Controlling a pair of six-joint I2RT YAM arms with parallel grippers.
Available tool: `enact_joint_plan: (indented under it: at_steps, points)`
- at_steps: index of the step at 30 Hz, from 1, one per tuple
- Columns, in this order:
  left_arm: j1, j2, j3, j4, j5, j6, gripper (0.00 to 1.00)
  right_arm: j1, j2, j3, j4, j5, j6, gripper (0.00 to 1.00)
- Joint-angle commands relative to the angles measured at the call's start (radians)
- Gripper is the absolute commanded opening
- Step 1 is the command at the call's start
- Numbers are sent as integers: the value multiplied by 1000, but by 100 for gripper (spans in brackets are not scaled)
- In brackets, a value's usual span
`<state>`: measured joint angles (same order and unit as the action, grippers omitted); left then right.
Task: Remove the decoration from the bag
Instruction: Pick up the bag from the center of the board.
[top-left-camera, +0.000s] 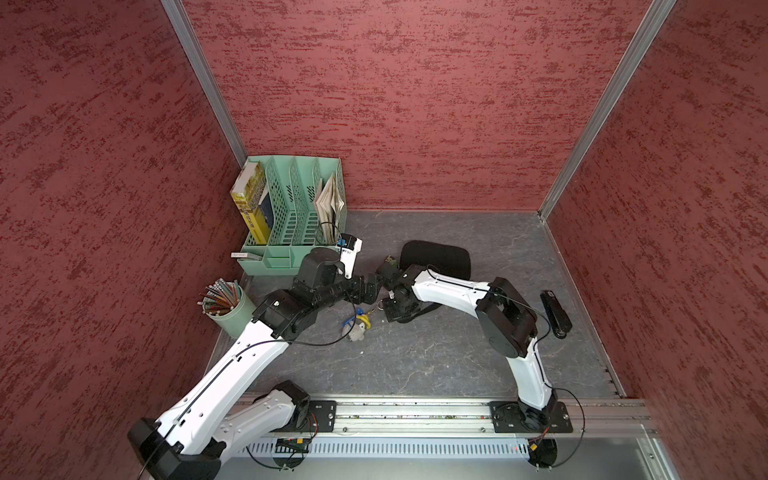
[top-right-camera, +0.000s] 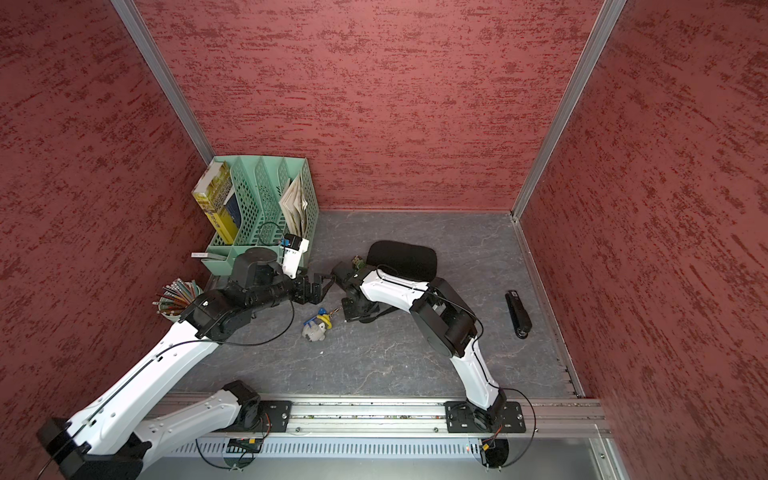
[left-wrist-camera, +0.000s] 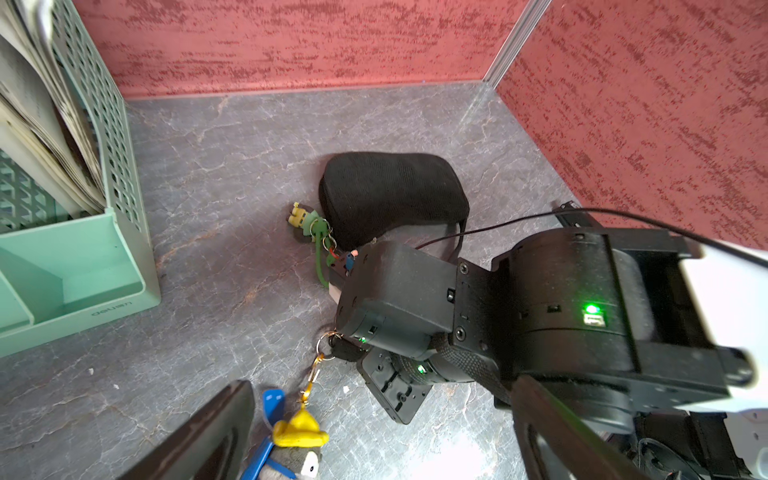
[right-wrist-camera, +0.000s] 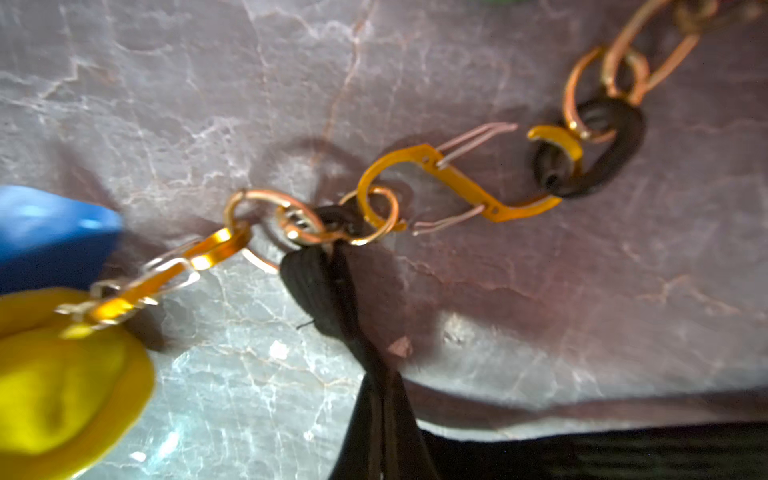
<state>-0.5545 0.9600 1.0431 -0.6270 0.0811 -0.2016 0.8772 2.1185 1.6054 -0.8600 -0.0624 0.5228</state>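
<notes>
The black half-moon bag (top-left-camera: 436, 257) (top-right-camera: 403, 259) (left-wrist-camera: 395, 195) lies flat on the grey table. A plush decoration (top-left-camera: 357, 326) (top-right-camera: 318, 326) (left-wrist-camera: 299, 432) with a yellow hat hangs by an orange clip (right-wrist-camera: 166, 274) from the metal ring (right-wrist-camera: 299, 224) at the strap's end. A green figure charm (top-left-camera: 390, 261) (left-wrist-camera: 309, 220) lies at the bag's left end. My right gripper (top-left-camera: 386, 313) (right-wrist-camera: 374, 436) points down, shut on the black strap (right-wrist-camera: 324, 291) just behind the ring. My left gripper (top-left-camera: 365, 289) (left-wrist-camera: 374, 449) hovers open above the plush, holding nothing.
A green file organizer (top-left-camera: 291, 208) with books stands in the back left corner, and a cup of pencils (top-left-camera: 226, 303) sits in front of it. A black stapler (top-left-camera: 555, 311) lies at the right. Red walls close in three sides. The left gripper is much higher than the right.
</notes>
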Motion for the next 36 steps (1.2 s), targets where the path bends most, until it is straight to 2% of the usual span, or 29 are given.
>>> enact_joint_plan:
  at_steps: [1,7,14,19,28,30,33,36]
  points:
    - [9,-45,-22,51,-7,0,100,9,-108,31,-27,8,-27,0]
    - [9,-75,-89,147,18,-30,100,8,-263,69,-71,31,-88,0]
    - [27,-94,-197,343,73,-73,100,-4,-374,174,-181,73,-167,0]
    - [39,-88,-226,442,166,-92,100,-6,-433,275,-223,47,-251,0]
    - [40,-130,-224,485,332,-23,100,-8,-562,281,-168,-18,-341,0]
    - [39,-138,-230,495,368,-23,94,-8,-584,279,-151,-54,-344,0]
    - [39,-141,-222,495,443,8,79,-9,-609,278,-132,-110,-347,0]
    - [39,-142,-209,489,461,32,67,-9,-637,272,-116,-166,-347,0]
